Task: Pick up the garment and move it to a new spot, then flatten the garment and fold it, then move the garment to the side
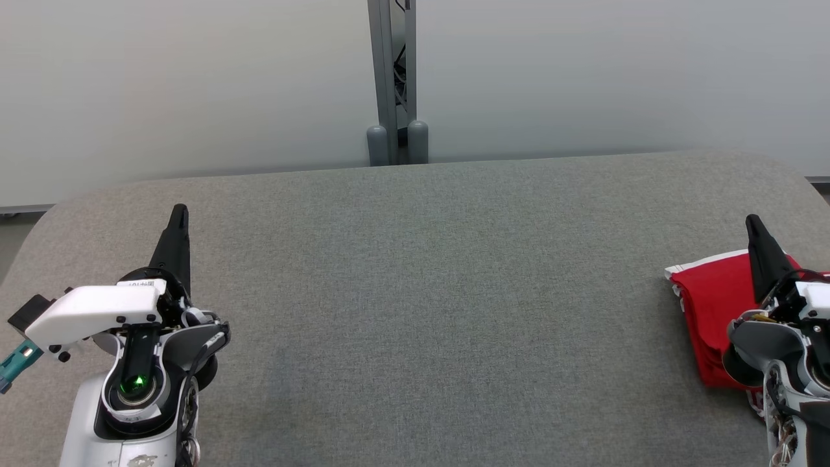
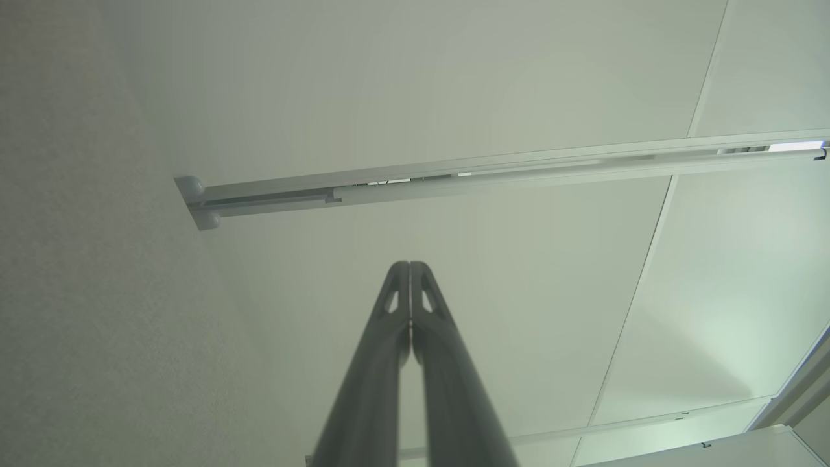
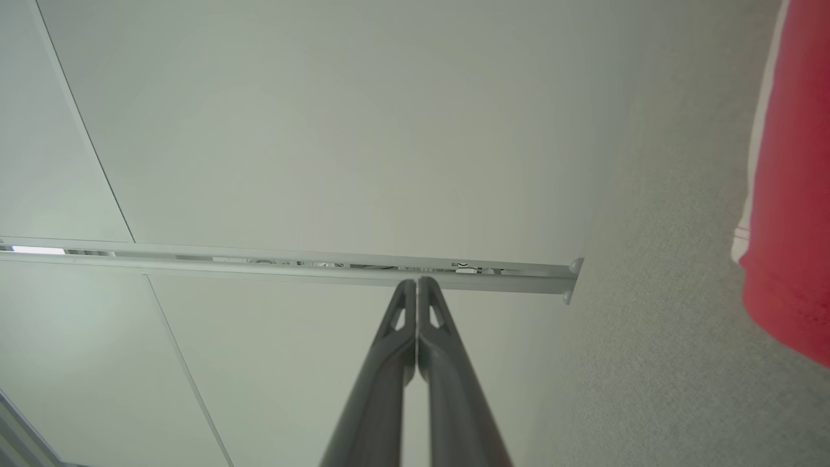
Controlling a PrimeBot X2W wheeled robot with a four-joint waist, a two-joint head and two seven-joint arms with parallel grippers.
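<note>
The garment (image 1: pixel 710 311) beside the right hand (image 1: pixel 753 224) is bright red, with white trim along the edge level with that hand's fingers. Both it and the left hand (image 1: pixel 179 211) have matt black fingers (image 1: pixel 175 250). The counter (image 1: pixel 415 292) under them is mid-grey with a fine heathered weave. Behind the left hand, the wrist casing (image 1: pixel 97 311) is white, with a green light (image 1: pixel 135 384) and a teal plug (image 1: pixel 16 363). The wall (image 1: pixel 194 84) ahead is pale grey-white, its post (image 1: pixel 392 78) steel grey.

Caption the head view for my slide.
Folded red garment lies at the grey table's right edge near the shut right claw; the shut left claw sits at the left.
</note>
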